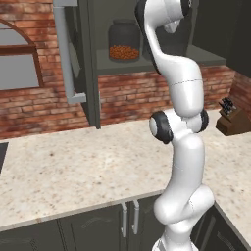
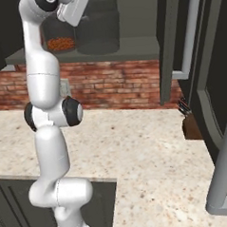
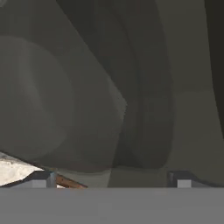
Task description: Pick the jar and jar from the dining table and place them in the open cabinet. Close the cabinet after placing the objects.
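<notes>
Both jars already up in the cabinet point(image 1: 93, 63), on its shelf point(image 2: 107, 50). Small glass jar point(image 1: 124, 41) with the orange bits standing at about 9 o'clock from the arm's top in the left base view. Big grey jar point(image 2: 98, 33) standing just beside it, at 3 o'clock from the small one in the right base view. Seen very close in the hand view too, as a wide grey round wall point(image 3: 144, 87).

Tool point(image 3: 113, 177) up high at the shelf, right by the big grey jar. Two finger tips spread wide, one at 7 o'clock and one at 5 o'clock in the hand view. Nothing pinched between them, so let go and loose, as far as can be told.

Table point(image 1: 73, 171) below with no jar left on it. Only a knife block point(image 1: 234, 117) far off at 3 o'clock.

So the picking and placing looks done. Left to do: pull the tool back out, then shut the cabinet. Door point(image 1: 66, 49) swung wide open at 10 o'clock in the left base view. Other door point(image 2: 214, 95) open too, at 3 o'clock in the right base view, with a long silver handle point(image 2: 189, 34). Care needed not to bump the jars on the way out.
</notes>
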You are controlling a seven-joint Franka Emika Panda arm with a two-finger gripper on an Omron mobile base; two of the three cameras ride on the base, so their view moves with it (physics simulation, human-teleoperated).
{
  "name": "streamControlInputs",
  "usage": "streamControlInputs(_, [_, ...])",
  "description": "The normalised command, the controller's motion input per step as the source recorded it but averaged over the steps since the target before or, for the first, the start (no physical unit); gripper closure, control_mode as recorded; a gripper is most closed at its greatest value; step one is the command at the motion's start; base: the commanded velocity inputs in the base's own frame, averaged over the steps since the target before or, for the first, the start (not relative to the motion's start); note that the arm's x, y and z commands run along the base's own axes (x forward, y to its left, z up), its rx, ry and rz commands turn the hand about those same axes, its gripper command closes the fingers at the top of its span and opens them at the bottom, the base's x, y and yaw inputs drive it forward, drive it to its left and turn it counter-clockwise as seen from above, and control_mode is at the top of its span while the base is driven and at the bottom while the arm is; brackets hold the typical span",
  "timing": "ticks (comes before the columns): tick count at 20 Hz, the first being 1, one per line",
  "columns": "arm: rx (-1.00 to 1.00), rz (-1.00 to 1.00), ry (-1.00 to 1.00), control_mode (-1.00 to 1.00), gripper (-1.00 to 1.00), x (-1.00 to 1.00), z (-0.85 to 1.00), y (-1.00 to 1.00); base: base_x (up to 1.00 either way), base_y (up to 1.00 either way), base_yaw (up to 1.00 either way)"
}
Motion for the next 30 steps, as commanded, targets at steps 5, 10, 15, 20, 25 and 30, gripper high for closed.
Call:
streamControlInputs(5, [0.08,-0.03,-0.29,-1.0,-1.0,0.45,-0.06,0.0,0.0,0.0,0.0])
streamControlInputs(10, [0.1,-0.06,-0.33,-1.0,-1.0,0.35,-0.04,-0.01,0.0,0.0,0.0])
streamControlInputs(15, [0.1,-0.04,-0.16,-1.0,-1.0,-0.54,-0.03,-0.01,0.0,0.0,0.0])
streamControlInputs(20, [0.07,-0.02,-0.06,-1.0,-1.0,-0.98,-0.13,0.0,0.0,0.0,0.0])
streamControlInputs(25, [0.09,-0.02,-0.13,-1.0,-1.0,-1.0,0.0,-0.06,0.0,0.0,0.0])
streamControlInputs(30, [0.06,0.0,-0.03,-1.0,-1.0,-1.0,0.0,-0.04,0.0,0.0,0.0])
